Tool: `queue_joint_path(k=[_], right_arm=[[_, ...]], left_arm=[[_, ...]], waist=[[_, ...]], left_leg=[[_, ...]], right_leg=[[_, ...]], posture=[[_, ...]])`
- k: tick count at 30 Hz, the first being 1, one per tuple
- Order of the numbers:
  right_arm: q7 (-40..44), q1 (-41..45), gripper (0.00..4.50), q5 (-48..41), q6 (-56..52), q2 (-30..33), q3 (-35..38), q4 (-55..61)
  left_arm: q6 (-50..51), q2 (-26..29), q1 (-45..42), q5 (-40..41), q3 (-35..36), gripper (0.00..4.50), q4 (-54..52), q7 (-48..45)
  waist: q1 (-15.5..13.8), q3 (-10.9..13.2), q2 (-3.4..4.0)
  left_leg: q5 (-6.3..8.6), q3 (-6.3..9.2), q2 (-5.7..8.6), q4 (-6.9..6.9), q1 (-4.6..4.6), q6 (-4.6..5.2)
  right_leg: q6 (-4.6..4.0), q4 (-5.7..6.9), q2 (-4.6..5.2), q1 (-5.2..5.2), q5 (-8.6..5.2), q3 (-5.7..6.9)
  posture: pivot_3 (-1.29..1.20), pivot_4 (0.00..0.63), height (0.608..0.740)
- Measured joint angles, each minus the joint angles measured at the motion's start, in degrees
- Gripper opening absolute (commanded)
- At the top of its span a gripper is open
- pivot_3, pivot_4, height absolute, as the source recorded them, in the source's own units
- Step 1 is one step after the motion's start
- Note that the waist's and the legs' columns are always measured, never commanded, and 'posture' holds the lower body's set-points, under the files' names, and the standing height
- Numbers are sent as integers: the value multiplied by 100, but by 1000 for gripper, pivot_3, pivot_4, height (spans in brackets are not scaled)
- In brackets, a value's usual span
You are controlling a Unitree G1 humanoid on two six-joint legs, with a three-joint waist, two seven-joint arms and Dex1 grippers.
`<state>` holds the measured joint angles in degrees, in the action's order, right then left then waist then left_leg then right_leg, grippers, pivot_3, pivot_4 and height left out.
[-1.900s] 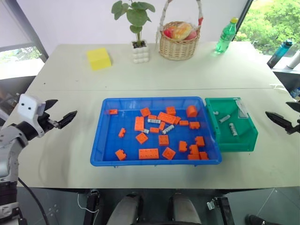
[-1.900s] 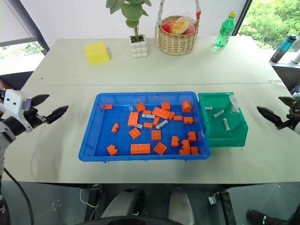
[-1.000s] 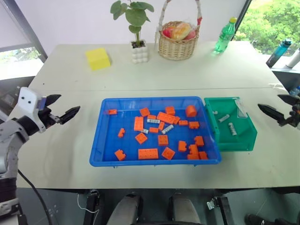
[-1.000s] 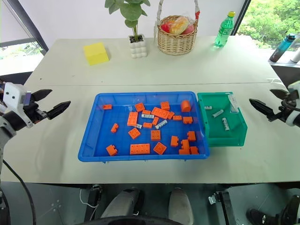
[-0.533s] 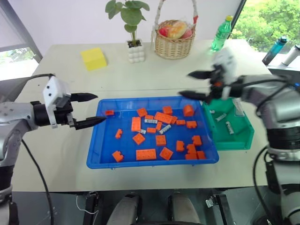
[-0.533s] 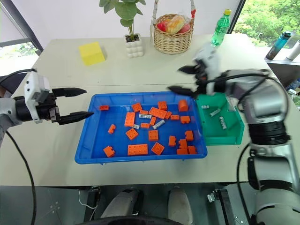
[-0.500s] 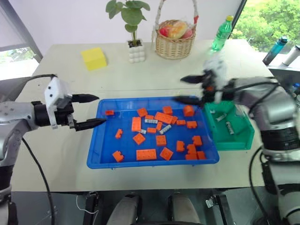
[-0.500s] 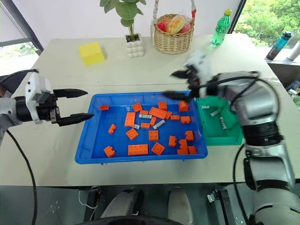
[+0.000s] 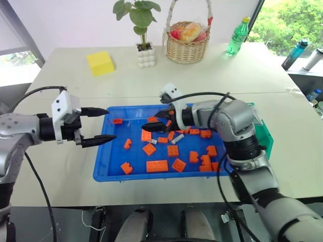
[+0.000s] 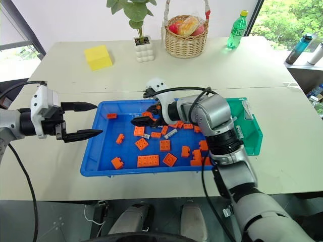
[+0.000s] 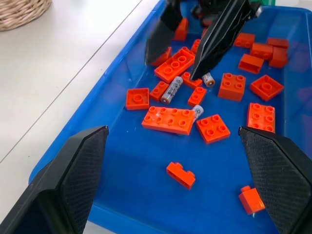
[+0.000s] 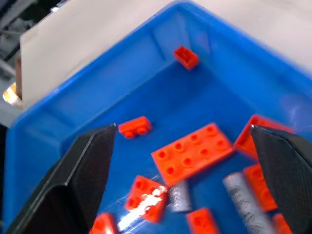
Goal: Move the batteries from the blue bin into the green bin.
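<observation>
Hovering over the middle of the blue bin (image 9: 103,166), the right end effector (image 9: 158,117) has its fingers spread wide and empty, right above the batteries (image 11: 171,89) lying among orange bricks (image 9: 159,166). The left end effector (image 9: 101,124) is splayed and empty too, over the bin's left rim. The green bin (image 10: 255,132) sits against the blue one's right side on the bench (image 9: 212,70).
</observation>
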<state>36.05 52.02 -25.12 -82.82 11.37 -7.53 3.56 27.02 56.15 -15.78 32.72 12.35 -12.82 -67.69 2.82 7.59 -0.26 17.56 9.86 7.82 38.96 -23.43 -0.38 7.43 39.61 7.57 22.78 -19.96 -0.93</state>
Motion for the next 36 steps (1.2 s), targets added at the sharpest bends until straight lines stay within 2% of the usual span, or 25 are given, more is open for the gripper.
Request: queue_joint_path(k=[2,5,13,20,26,31,32,33,36], right_arm=[[-280,-1,4500,-32,-662,-258,109,126],[-585,-4,4500,-118,-925,-412,113,95],[-1119,22,4500,-676,-930,-436,521,-808],[-1486,359,4500,-1000,-931,-790,1682,-2154],[-1706,445,4500,-878,-792,-1118,2376,-3104],[-1772,476,4500,-869,-665,-1241,2501,-3236],[-1775,476,3999,-869,-629,-1260,2502,-3257],[-1787,476,3717,-860,-576,-1287,2505,-3302],[-1847,475,2260,-817,-430,-1366,2580,-3465]], left_arm=[[-12,-4,23,-2,-1,4462,-55,27],[-45,-12,24,-10,-10,4462,-79,27],[-129,-57,-58,-86,-52,4462,-80,32],[-124,-59,-57,-84,-51,4462,-92,31],[-26,-57,-82,-40,-51,4462,-128,45],[-2,-52,-82,-28,-51,4462,-129,44],[3,-52,-82,-27,-51,4500,-129,49],[11,-52,-85,-26,-51,4500,-129,64],[24,-52,-95,-24,-51,4500,-152,122]], waist=[[3,0,0],[8,0,0],[118,0,0],[149,0,0],[137,1,1],[163,1,1],[173,0,1],[182,0,1],[189,1,1]], left_leg=[[0,0,4,0,0,0],[0,2,12,3,0,0],[0,6,12,0,0,0],[0,5,10,-1,0,0],[0,6,15,-1,0,0],[0,5,14,0,0,0],[0,5,14,0,0,0],[0,6,14,0,1,0],[0,6,14,0,0,0]], right_leg=[[0,26,3,6,0,-1],[0,48,9,22,0,-4],[0,52,9,23,0,-4],[0,57,9,29,0,-5],[0,58,9,29,0,-5],[0,58,9,30,0,-6],[0,59,9,30,0,-7],[0,59,9,30,0,-7],[0,59,9,31,0,-7]], posture=[[0,150,737],[0,150,737],[0,150,737],[0,150,737],[0,150,737],[0,150,737],[0,150,737],[0,150,737],[0,150,737]])
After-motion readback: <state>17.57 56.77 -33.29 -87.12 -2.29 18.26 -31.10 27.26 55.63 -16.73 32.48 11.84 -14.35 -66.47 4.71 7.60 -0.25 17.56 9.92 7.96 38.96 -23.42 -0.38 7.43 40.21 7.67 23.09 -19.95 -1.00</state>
